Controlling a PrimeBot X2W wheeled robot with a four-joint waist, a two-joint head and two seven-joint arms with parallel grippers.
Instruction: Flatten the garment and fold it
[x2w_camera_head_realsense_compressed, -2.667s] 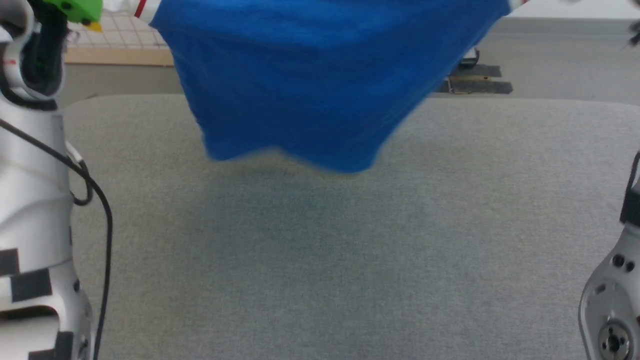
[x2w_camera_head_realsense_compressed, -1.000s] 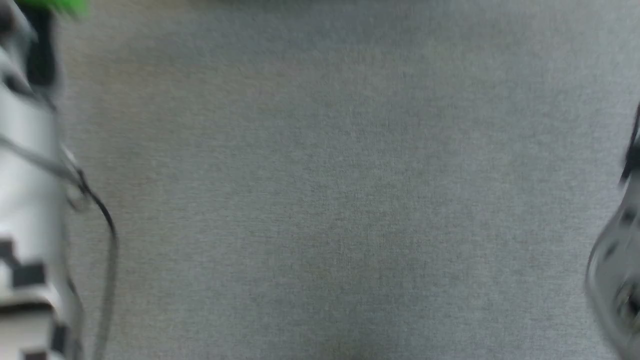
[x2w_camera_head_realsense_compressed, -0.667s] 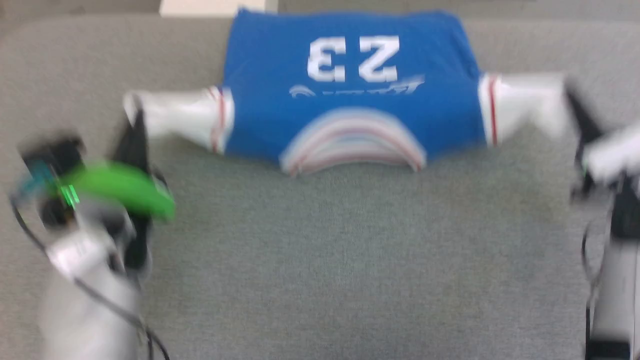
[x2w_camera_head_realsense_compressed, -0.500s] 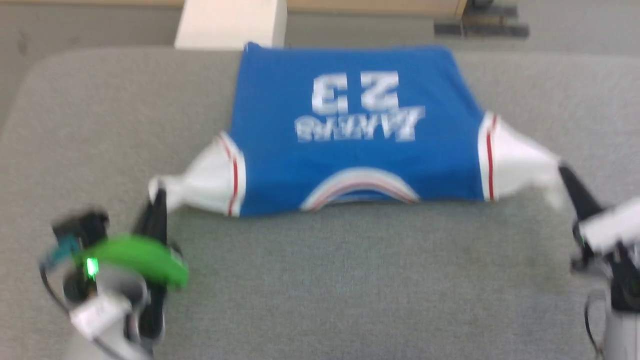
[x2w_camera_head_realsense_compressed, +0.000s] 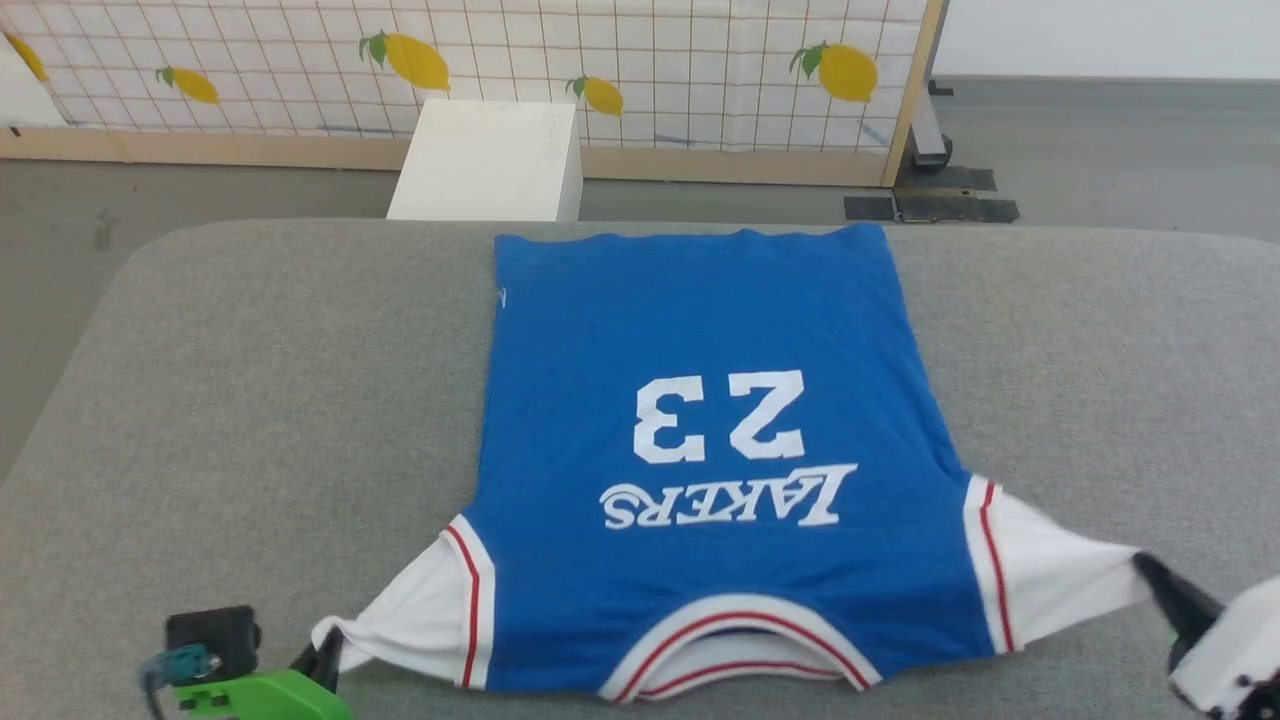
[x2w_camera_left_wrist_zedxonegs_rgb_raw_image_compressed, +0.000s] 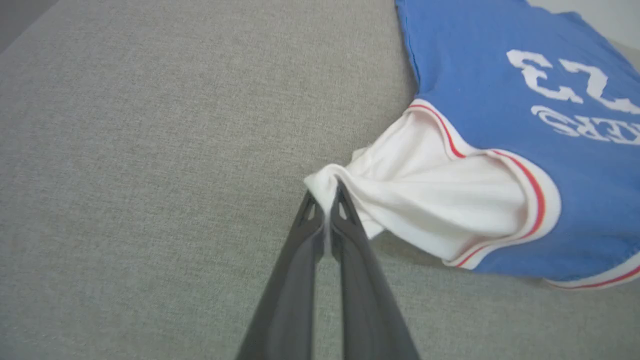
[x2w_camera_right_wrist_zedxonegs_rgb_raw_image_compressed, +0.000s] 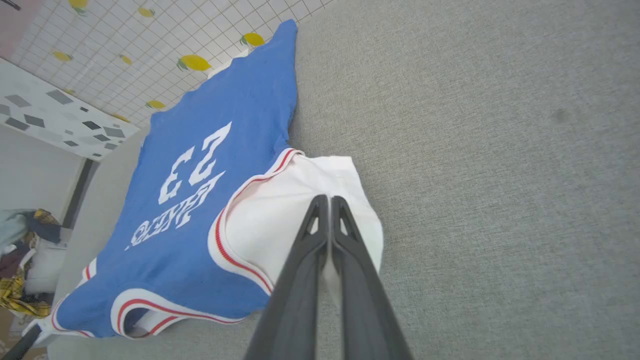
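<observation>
Now the garment (x2w_camera_head_realsense_compressed: 700, 320), lettered "LAKERS 23" in white, lies flat on the grey padded surface (x2w_camera_head_realsense_compressed: 250, 380), stretched between both grippers. The left gripper (x2w_camera_left_wrist_zedxonegs_rgb_raw_image_compressed: 326, 196) pinches one white sleeve tip and the right gripper (x2w_camera_right_wrist_zedxonegs_rgb_raw_image_compressed: 329, 201) pinches the other.

White "LAKERS" and "23" on blue garment (x2w_camera_head_realsense_compressed: 700, 450)

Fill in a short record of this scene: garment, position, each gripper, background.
garment: blue jersey, white sleeves, "LAKERS 23" facing up
position: body spread flat on the grey surface, collar nearest the robot
left gripper: shut on one white sleeve tip
right gripper: shut on the other sleeve tip
background: white box, lemon-print panel
</observation>
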